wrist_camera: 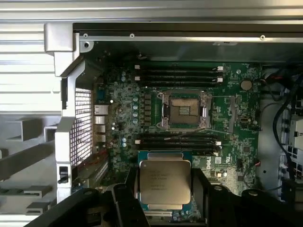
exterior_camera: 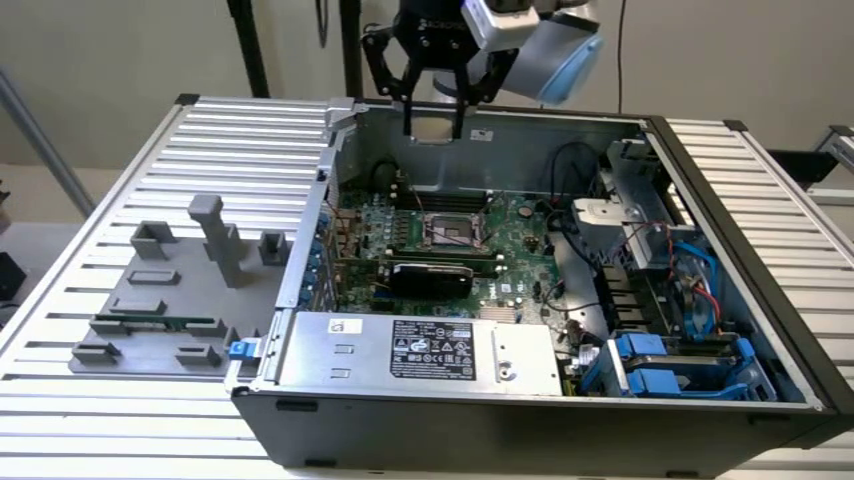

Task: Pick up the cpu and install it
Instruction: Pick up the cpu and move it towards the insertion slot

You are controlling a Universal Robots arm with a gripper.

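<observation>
My hand (exterior_camera: 434, 130): clamped on the small flat square silver-topped cpu (wrist_camera: 164, 183), a finger on each side edge.
Cpu place: upper middle of the exterior view, above the open dark metal computer case (exterior_camera: 534, 430), apart from the green motherboard (exterior_camera: 521, 225).
Doing it well: I judge the chip should sit level and square to the open metal-framed socket (wrist_camera: 183, 109).
Surface: slatted silver table (exterior_camera: 120, 170), with a grey block fixture (exterior_camera: 174, 290) at left.
Room: pale wall (exterior_camera: 120, 50) behind.
</observation>
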